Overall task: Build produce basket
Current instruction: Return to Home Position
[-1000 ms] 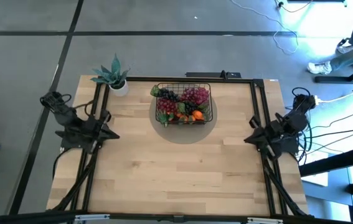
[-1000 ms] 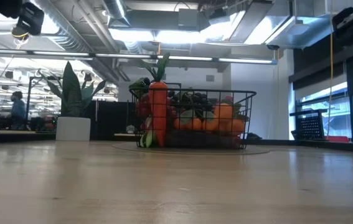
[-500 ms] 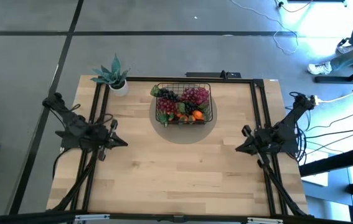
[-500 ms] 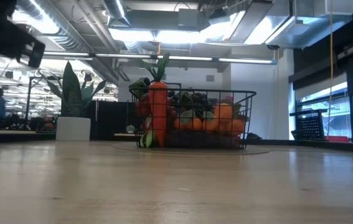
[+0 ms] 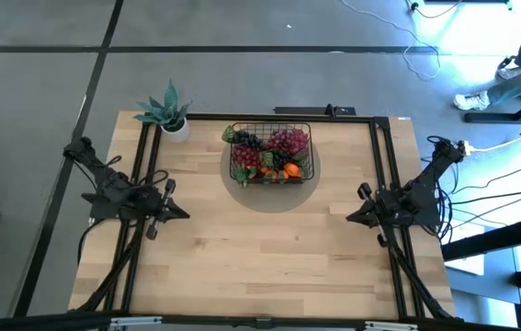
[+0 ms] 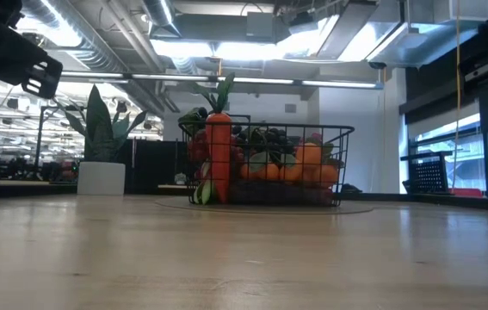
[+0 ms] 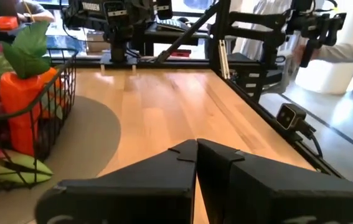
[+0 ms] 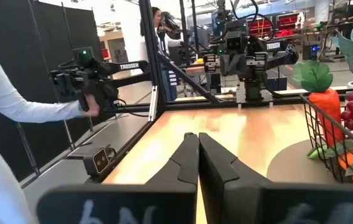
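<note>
- Room: open workshop, grey floor (image 5: pixel 39 92); a person's white sleeve (image 8: pixel 27 109) shows beyond the rig.
- Desk (image 5: pixel 260 257): pale wood, flat; we judge it smooth.
- Basket (image 6: pixel 345 164): far centre of the desk, on a round grey mat (image 5: pixel 269 198); we judge it stiff, light, best taken by the rim wire.
- Produce (image 5: pixel 274 154): heaped inside, carrot (image 6: pixel 219 155) upright against the wall; likely light, slick plastic.
- Left tool (image 5: pixel 179 211) and right tool (image 5: pixel 352 218): fingers closed together, holding nothing, over the desk's two sides.

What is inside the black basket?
The basket holds a carrot, red grapes, dark grapes and oranges. Pieces underneath the pile are covered, so I cannot tell them.
</note>
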Controlling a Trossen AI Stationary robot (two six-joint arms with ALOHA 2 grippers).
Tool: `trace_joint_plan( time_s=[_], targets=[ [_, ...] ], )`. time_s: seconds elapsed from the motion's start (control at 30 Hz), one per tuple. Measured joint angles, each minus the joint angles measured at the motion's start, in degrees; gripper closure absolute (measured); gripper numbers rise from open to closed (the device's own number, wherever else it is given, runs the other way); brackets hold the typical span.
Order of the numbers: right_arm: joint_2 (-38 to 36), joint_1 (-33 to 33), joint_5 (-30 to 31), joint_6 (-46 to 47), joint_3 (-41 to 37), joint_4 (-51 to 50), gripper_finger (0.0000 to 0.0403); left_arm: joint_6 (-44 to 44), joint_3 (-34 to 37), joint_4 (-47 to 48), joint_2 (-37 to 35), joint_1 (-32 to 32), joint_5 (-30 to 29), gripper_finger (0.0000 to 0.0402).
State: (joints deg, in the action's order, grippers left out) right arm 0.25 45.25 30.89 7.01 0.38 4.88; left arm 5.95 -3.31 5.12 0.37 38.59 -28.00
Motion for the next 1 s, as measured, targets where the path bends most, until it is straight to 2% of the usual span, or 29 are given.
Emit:
trace_joint_plan(
  time_s=[1.0],
  targets=[
    [0.00,-0.02,-0.06,0.17,0.02,-0.02,0.0402,-0.37,0.02,0.14,-0.01,0.00,-0.01,0.0401]
  ],
)
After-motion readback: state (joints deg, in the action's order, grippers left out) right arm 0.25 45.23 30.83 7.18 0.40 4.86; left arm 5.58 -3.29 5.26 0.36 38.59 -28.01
